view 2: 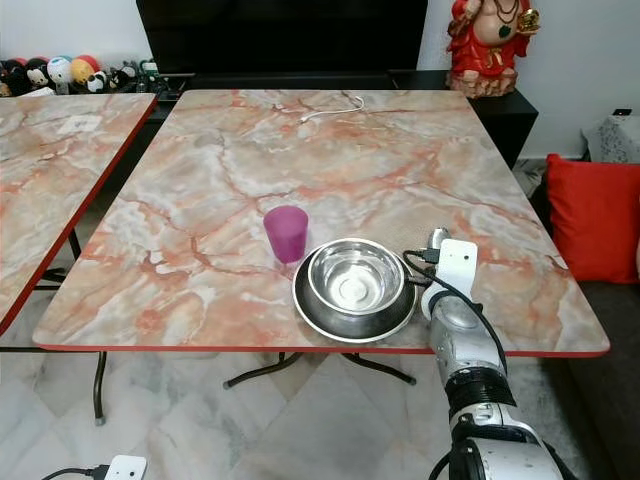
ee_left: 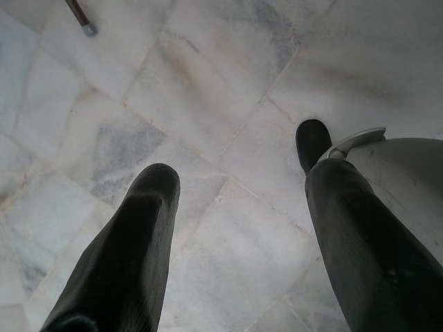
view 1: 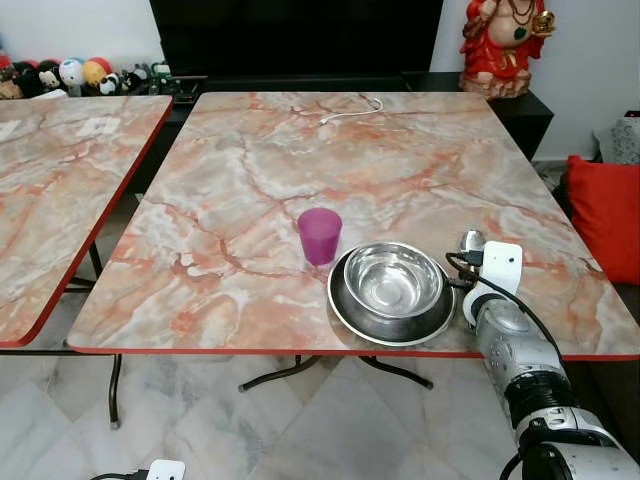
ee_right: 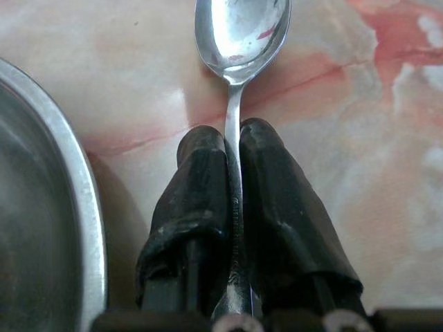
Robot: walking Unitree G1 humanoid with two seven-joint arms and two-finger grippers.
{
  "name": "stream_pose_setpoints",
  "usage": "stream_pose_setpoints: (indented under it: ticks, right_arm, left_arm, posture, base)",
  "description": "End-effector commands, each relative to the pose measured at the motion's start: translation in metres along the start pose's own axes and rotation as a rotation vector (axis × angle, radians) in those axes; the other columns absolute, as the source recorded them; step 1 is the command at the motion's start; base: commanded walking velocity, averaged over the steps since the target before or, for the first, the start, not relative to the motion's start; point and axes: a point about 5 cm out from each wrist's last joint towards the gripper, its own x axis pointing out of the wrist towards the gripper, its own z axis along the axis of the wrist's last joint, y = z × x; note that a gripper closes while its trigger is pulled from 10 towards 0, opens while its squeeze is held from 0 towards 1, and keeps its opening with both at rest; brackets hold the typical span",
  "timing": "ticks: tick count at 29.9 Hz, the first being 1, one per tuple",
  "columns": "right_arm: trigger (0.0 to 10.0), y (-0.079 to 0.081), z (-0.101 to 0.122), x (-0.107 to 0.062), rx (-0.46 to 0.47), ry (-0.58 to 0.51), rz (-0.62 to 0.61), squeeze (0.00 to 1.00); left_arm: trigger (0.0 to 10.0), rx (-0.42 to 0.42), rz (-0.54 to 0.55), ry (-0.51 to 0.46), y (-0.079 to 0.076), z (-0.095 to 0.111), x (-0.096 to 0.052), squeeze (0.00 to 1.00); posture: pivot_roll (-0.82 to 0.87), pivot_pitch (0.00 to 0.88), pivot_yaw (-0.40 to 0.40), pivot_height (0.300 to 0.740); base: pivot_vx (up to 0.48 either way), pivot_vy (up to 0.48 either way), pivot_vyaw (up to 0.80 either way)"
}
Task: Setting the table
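While the left gripper point(ee_left: 235, 228) hangs open over floor tiles, the right gripper point(ee_right: 234, 149) at lower right pinches a spoon point(ee_right: 239, 41) just beside a steel bowl point(view 1: 393, 280) nested in a plate point(view 1: 345, 305). Left of them stands a purple cup point(view 1: 319, 235). Releasing the spoon appears to remain.

The right gripper point(ee_right: 233, 138) has its two black fingers pressed together on the thin handle of a shiny steel spoon point(ee_right: 239, 41), whose bowl lies just past the fingertips on the pink marble-patterned tabletop point(ee_right: 360, 104). A round steel plate's rim point(ee_right: 83, 200) curves just beside the fingers.
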Motion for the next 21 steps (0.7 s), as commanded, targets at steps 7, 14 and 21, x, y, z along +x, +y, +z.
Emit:
stream_pose_setpoints:
  ticks: [7,14,21]
  right_arm:
    - [10.0,0.0025,-0.0004,-0.0014,0.012,0.001,0.01,0.1]
    - [10.0,0.0013,0.0005,-0.0014,0.007,0.003,0.003,0.33]
    - [10.0,0.0008,0.0007,-0.0016,0.003,0.003,0.0,0.52]
  left_arm:
    - [10.0,-0.006,0.002,0.017,0.0022,-0.0065,-0.0015,0.0]
    - [10.0,-0.005,0.0,0.018,0.0013,-0.0065,-0.0014,0.0]
    - [10.0,-0.006,0.001,0.018,0.0019,-0.0061,-0.0013,0.0]
  posture:
    - [-0.07,0.045,0.021,0.74]
    - [-0.08,0.044,0.022,0.74]
    - [-0.08,0.044,0.021,0.74]
  base:
    - [0.0,0.0,0.0]
    - [0.0,0.0,0.0]
    - [0.0,0.0,0.0]
